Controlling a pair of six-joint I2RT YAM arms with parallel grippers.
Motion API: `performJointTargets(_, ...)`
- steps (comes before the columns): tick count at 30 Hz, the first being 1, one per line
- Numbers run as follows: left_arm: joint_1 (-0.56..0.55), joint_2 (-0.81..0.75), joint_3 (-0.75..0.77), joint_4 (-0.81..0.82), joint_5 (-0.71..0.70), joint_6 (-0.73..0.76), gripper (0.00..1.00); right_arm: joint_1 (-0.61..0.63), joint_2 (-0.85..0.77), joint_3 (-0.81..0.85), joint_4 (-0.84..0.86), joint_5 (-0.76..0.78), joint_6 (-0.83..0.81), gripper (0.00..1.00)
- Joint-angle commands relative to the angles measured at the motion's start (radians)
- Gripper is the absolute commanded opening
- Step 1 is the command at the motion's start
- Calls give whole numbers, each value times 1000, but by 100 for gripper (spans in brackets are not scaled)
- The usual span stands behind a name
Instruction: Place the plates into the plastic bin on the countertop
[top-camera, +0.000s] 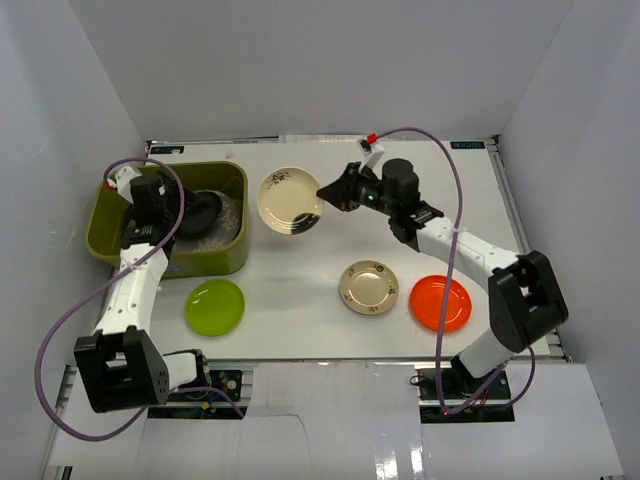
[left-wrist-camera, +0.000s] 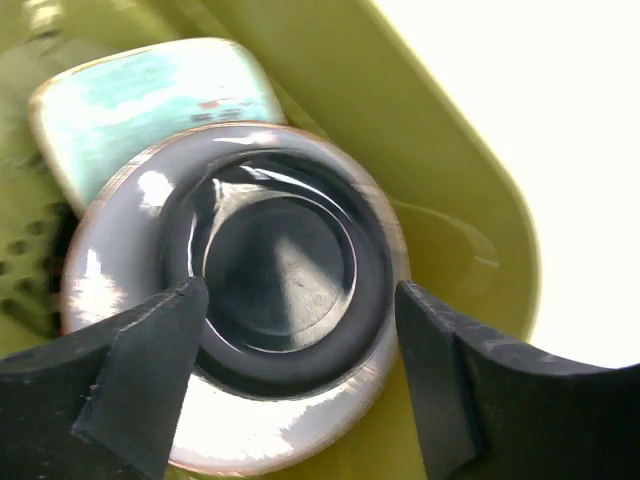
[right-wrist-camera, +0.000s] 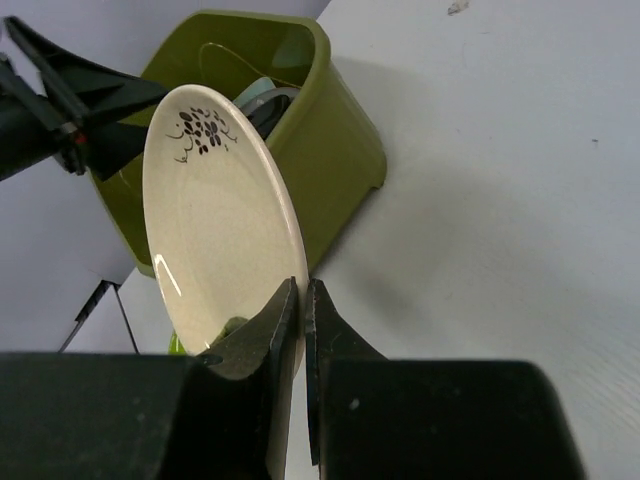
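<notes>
The olive-green bin stands at the back left. Inside it a black plate lies on a large grey plate, with the pale teal tray beneath. My left gripper hangs open just above the black plate, holding nothing. My right gripper is shut on the rim of a cream patterned plate, held nearly flat in the air right of the bin; it also shows in the top view. On the table lie a lime green plate, a second cream plate and an orange plate.
White walls enclose the white countertop on three sides. The left arm reaches over the bin's front wall. The bin's near corner lies close behind the held plate.
</notes>
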Motion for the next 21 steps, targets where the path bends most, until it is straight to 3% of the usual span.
performJointTargets(1, 1, -160, 6, 63, 141, -2, 90, 69, 96, 204, -39, 77, -35, 8)
performJointTargets(8, -29, -293, 13, 116, 359, 12, 93, 185, 441, 620, -182, 166, -92, 8)
performJointTargets(13, -180, -329, 39, 119, 455, 24, 92, 276, 639, 926, -264, 249, -113, 8)
performJointTargets(16, -207, -349, 49, 133, 570, 44, 92, 314, 727, 1010, -278, 336, -113, 8)
performJointTargets(21, -238, -387, 75, 104, 630, 78, 92, 345, 788, 1041, -243, 387, -88, 8)
